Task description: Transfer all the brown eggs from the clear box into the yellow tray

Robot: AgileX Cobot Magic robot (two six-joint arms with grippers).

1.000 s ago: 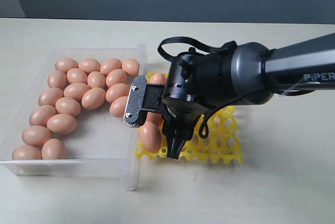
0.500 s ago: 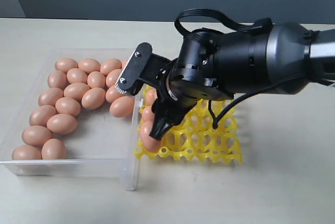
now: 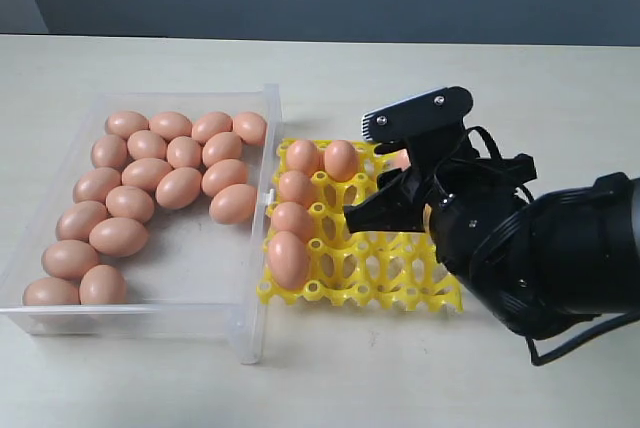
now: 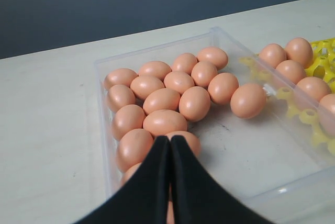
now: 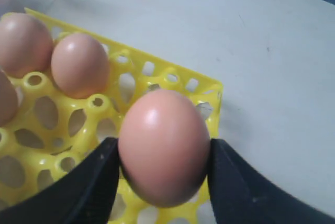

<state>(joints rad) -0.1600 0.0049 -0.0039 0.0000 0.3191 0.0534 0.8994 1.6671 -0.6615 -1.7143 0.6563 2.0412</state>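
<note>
1. Exterior: the right arm (image 3: 540, 248) has swung from the box (image 3: 150, 322) edge to the tray's (image 3: 400, 296) far right side. Five eggs (image 3: 293, 220) sit in cups; a sixth looks about to be placed.
2. Left wrist: the left claw (image 4: 169, 145) is pinched shut and empty, held outside the box.
3. Right wrist: the right claw (image 5: 163, 153) grips one egg (image 5: 163, 140) over a corner cup. Its long axis runs along the fingers, toward the tray.

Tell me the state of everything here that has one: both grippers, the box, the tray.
Right gripper: shut on a brown egg.
Left gripper: shut.
Clear box: holds many loose eggs.
Yellow tray: five seated eggs, most cups empty.
</note>
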